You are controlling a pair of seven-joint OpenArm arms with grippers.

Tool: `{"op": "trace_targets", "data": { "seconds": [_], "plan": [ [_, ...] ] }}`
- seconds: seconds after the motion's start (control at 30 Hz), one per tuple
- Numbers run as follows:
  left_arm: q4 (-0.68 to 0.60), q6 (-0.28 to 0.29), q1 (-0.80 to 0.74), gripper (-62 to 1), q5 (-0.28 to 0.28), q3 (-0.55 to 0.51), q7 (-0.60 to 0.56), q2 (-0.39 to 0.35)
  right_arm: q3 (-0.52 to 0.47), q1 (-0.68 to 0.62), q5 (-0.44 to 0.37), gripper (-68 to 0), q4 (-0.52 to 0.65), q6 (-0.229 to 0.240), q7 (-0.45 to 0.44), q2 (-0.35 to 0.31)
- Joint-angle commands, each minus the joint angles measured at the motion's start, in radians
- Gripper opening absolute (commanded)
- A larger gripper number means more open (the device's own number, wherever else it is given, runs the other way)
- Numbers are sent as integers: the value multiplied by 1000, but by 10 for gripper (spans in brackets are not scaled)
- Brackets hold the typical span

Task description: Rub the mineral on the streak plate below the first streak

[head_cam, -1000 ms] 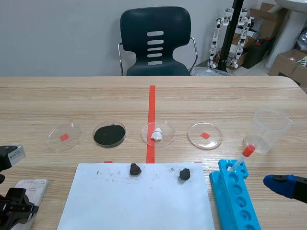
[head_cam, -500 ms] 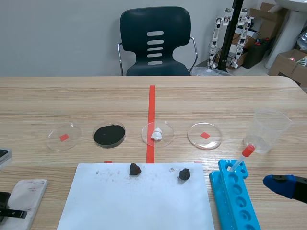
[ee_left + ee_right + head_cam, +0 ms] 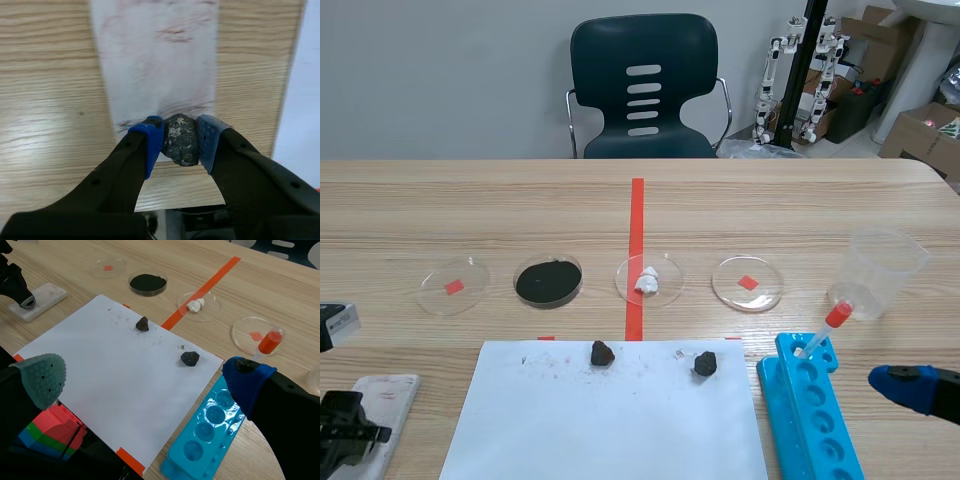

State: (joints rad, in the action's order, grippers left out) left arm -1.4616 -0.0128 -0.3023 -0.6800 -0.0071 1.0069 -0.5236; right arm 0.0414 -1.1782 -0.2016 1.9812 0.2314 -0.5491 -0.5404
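In the left wrist view my left gripper (image 3: 180,137) is shut on a dark speckled mineral (image 3: 180,140), which its blue pads press against the near end of the white streak plate (image 3: 157,70). A faint reddish streak (image 3: 175,32) lies toward the plate's far end. A darker streak (image 3: 185,107) runs just ahead of the mineral. In the scene view this gripper (image 3: 345,420) sits low at the table's front left, over the plate (image 3: 390,390). My right gripper (image 3: 145,380) is open and holds nothing, well above the front right of the table.
A white paper sheet (image 3: 610,420) carries two more dark minerals (image 3: 601,353) (image 3: 705,364). Behind it stands a row of petri dishes (image 3: 548,281). At the right are a blue tube rack (image 3: 810,415), a red-capped dropper (image 3: 825,328) and a clear beaker (image 3: 882,270).
The left gripper moved a little to the left with the mineral, then a little back to the right over the streak plate. The right arm has not moved.
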Motion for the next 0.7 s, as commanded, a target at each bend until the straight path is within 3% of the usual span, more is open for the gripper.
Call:
{"op": "trace_targets", "data": {
  "seconds": [0.0, 0.17, 0.57, 0.67],
  "plan": [
    [0, 10, -8, -524, -35, 13, -13, 13, -3, 1, -8, 4, 24, 1, -15, 0],
    [0, 17, -8, -524, -31, 13, -16, 13, -3, 1, -8, 4, 24, 1, -15, 0],
    [0, -127, -8, -524, 249, 12, 35, 13, -3, 1, -8, 4, 24, 1, -15, 0],
    [0, -149, -8, -524, 287, 12, 41, 13, -3, 1, -8, 4, 24, 1, -15, 0]
  ]
}}
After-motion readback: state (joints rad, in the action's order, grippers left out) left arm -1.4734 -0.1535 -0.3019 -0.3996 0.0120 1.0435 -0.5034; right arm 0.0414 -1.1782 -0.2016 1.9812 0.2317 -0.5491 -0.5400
